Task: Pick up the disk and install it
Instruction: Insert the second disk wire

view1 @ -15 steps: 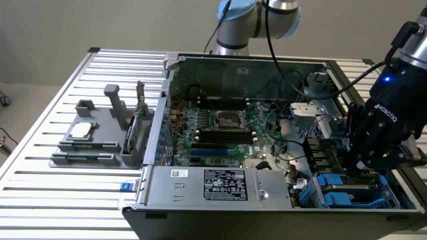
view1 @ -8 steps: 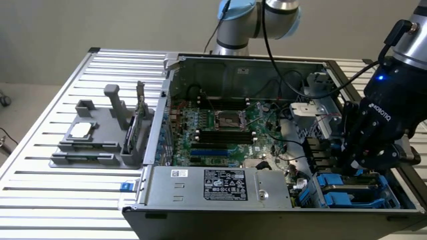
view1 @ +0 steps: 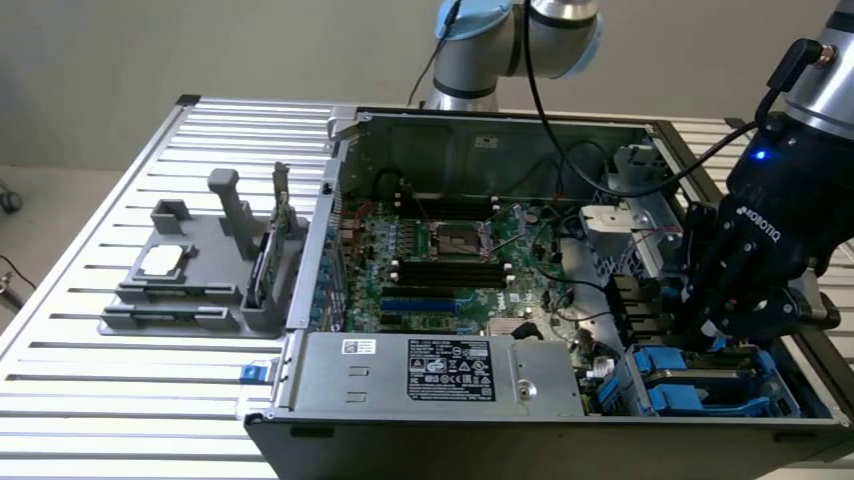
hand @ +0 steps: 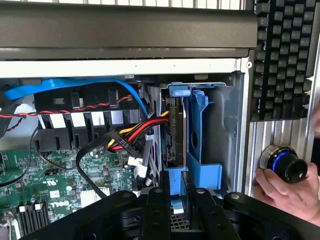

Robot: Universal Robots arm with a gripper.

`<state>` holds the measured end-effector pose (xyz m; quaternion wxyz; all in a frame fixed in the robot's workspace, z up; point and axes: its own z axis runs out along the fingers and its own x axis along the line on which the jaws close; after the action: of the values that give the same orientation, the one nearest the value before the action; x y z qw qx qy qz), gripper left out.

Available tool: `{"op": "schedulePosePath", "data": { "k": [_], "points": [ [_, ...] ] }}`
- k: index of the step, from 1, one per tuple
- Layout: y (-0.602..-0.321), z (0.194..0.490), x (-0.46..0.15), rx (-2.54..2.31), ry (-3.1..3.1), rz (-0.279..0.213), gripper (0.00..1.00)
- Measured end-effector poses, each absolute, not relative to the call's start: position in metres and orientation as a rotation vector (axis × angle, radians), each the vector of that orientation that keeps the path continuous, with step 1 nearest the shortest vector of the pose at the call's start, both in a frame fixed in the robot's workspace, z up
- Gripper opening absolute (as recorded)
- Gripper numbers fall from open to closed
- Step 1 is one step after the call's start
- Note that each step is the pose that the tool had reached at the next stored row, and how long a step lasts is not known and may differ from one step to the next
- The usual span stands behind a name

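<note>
Disk [hand: 176,132] on edge in its blue carrier [hand: 200,150], down in the case's drive bay; fingers [hand: 165,200] part-closed on the carrier's end — keep it square as you seat it.

My arm reaches down from above at the exterior view's right, wrist bent so that my gripper [view1: 721,335] points into the near right corner of the case. My fingers [hand: 159,210] stand close together, gripping the disk's blue carrier.
</note>
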<state>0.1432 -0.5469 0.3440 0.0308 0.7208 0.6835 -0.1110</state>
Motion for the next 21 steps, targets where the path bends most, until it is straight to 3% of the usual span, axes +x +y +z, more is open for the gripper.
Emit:
{"op": "schedulePosePath", "data": {
  "k": [21],
  "points": [
    [-0.546, 0.363, 0.167, 2.221, 2.106, -0.342, 0.24]
  ]
}}
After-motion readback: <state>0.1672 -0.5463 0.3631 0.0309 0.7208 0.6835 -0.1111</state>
